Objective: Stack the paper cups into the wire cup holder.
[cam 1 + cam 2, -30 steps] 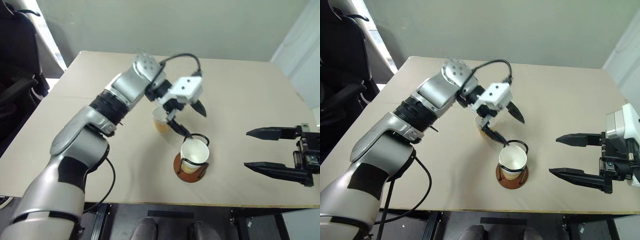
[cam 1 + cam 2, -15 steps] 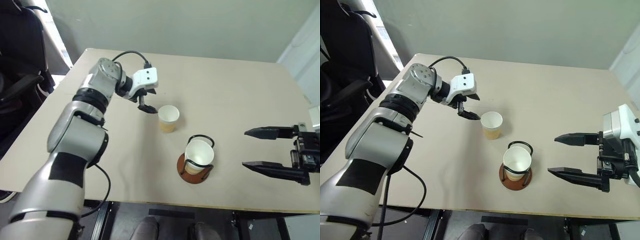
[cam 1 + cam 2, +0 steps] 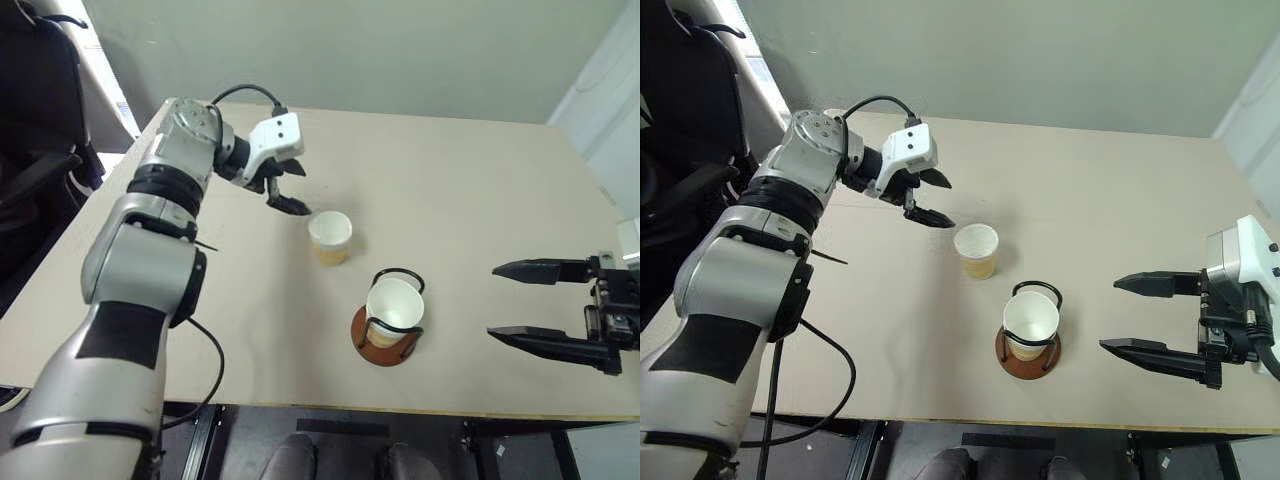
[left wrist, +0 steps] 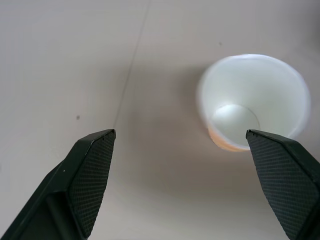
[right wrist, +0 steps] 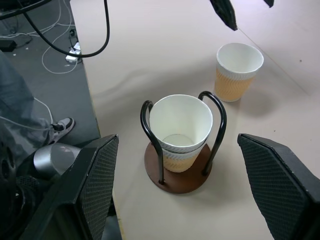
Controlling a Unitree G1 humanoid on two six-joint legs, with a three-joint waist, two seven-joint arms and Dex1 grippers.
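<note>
My left gripper [image 3: 930, 199] hangs spread and empty just beside the loose paper cup [image 3: 976, 250], lined up to grasp it. Wire cup holder [image 5: 182, 172], nearer me beyond that cup, already carries nested cups. Right gripper [image 3: 1145, 316] waits apart, spread, empty.
</note>
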